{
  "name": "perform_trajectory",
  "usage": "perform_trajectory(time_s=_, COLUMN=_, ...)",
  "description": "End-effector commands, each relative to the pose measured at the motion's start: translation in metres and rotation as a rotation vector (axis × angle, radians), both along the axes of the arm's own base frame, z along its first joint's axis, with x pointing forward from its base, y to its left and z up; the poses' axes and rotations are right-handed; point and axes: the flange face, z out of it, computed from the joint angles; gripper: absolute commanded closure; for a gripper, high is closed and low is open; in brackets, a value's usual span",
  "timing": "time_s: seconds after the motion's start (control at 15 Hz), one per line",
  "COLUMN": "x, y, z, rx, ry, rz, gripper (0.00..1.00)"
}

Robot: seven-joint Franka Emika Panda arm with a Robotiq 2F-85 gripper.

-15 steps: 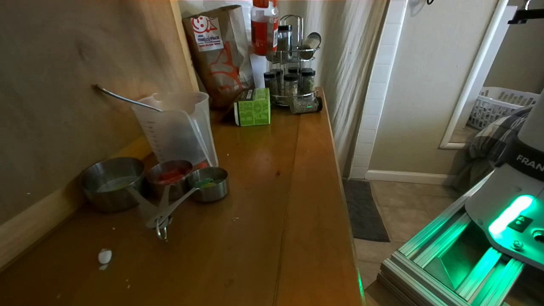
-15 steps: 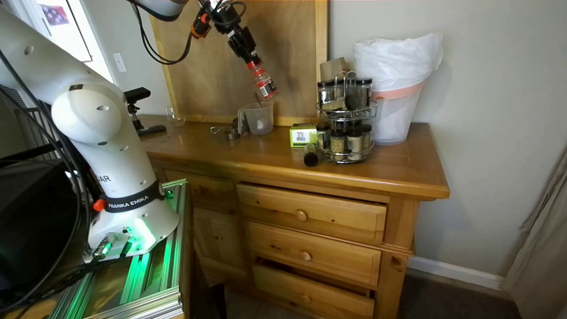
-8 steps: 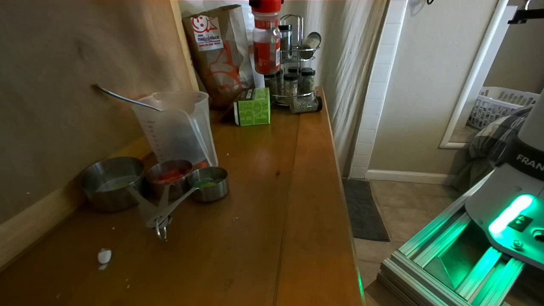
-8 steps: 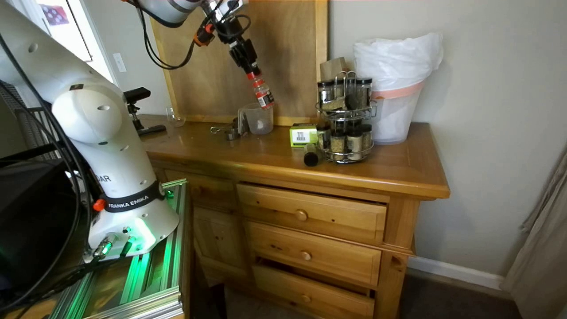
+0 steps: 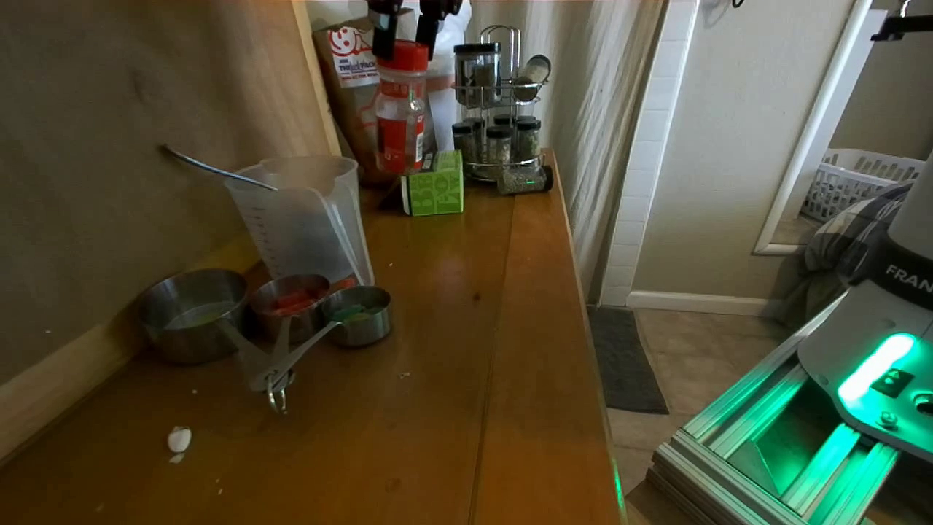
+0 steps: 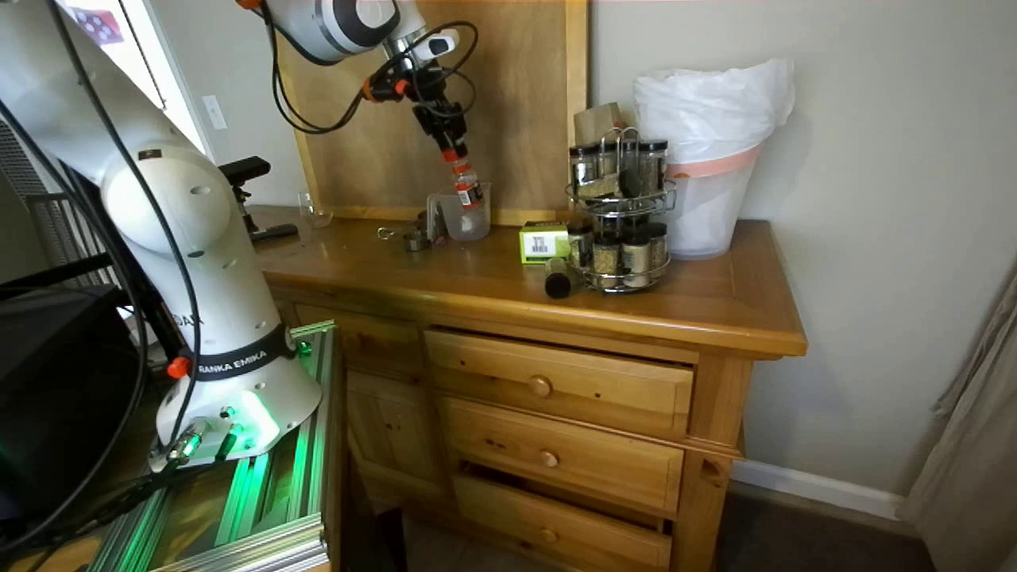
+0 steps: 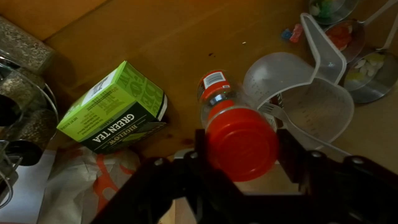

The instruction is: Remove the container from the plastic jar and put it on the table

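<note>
Basically the gripper (image 6: 454,149) has the bottle (image 6: 467,183) pinched up top, base hanging slightly right in an exterior view, so I'd straighten it before lowering to the table (image 6: 469,268).

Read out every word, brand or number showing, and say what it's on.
"GREEN TEA": green box.
"BIGELOW": same box.
"RANKA EMIKA": robot's black band, start hidden.
"FRAN": same band in an exterior view, cut off.
Too small or blurred: the box's smaller print, bag sticker, bottle label, jug markings.
</note>
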Motion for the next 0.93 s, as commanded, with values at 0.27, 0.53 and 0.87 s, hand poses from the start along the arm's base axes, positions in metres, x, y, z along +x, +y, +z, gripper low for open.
perform_trajectory(time_s=0.27, x=0.002, y=-0.002, z=0.001, rx=0.005, ry=0.001, rz=0.003, gripper=0.67)
perform_trajectory(time_s=0.53, x=0.015, y=-0.013, z=-0.016, rx=0.045, ry=0.063, rz=-0.011, gripper=0.67)
perform_trajectory(time_s=0.87, x=0.031, y=-0.028, z=-0.039, rx=0.08, ry=0.126, rz=-0.039, gripper=0.67)
